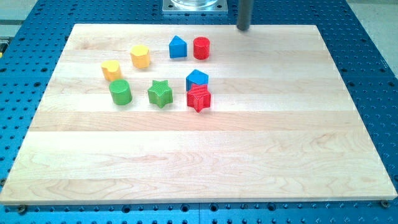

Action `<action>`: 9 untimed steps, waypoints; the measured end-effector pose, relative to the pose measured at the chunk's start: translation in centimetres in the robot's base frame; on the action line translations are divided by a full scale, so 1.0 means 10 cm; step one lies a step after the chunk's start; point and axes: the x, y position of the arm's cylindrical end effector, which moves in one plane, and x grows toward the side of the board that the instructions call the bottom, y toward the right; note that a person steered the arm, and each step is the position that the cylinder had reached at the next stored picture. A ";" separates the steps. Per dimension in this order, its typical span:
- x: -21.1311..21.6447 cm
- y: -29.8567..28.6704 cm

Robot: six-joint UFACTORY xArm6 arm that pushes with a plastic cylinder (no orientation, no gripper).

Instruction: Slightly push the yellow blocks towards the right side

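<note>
The rod comes straight down from the view's top edge, right of centre, upright and grey-dark. My tip point(244, 28) sits right at the far rim of the surface, touching no block. The arm above the rod is cut off by the frame, so its pose can't be read.

Bright, even overhead light falls on a pale wooden board point(205, 155), with no strong glare. Small soft shadows sit close under each coloured block. Focus is fairly sharp (slightly softer toward the view's top edge); straight edges show little distortion.
</note>
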 end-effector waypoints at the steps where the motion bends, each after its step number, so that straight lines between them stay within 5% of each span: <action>1: 0.13 0.05; 2: 0.00 0.05; 4: 0.04 -1.89; 6: 1.30 -3.47; 7: 1.67 -3.71; 9: 1.77 -2.98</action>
